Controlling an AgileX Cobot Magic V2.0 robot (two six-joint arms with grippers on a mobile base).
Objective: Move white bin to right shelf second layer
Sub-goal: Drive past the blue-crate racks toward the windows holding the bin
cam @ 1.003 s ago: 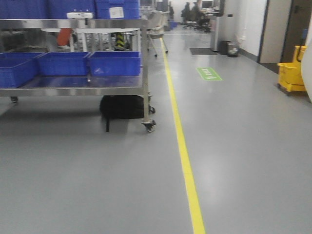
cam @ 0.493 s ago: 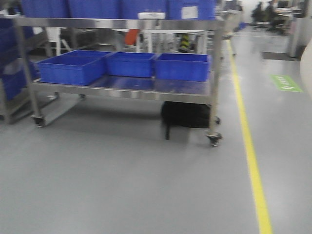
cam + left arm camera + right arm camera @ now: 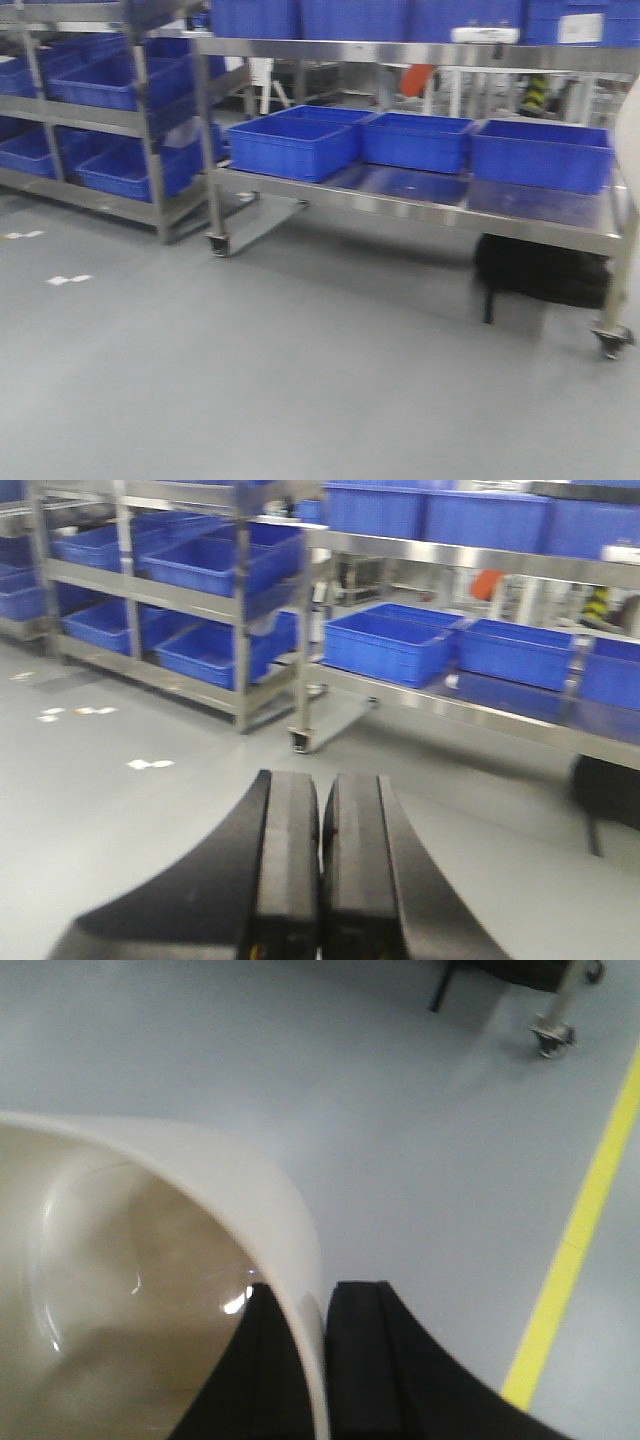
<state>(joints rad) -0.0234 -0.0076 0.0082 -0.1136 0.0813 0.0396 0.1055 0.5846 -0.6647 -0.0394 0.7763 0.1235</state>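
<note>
A: If the robot is rolling, as the blur suggests, the worry is the hold: right gripper [image 3: 310,1295] clamps the white bin [image 3: 120,1260] by one wall only, one finger inside, one outside, bin hanging over the grey floor [image 3: 400,1110].
B: Left gripper [image 3: 322,780]?
A: Fingers pressed together, nothing in them. No second support.
B: Failure mode?
A: Glossy tapered wall; a jolt or turn could pivot it or slip it free. Could also clip the steel cart [image 3: 420,205] holding blue crates [image 3: 295,145].

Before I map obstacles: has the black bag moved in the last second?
No. The black bag stays under the cart beside its wheel; the camera swung left.
</note>
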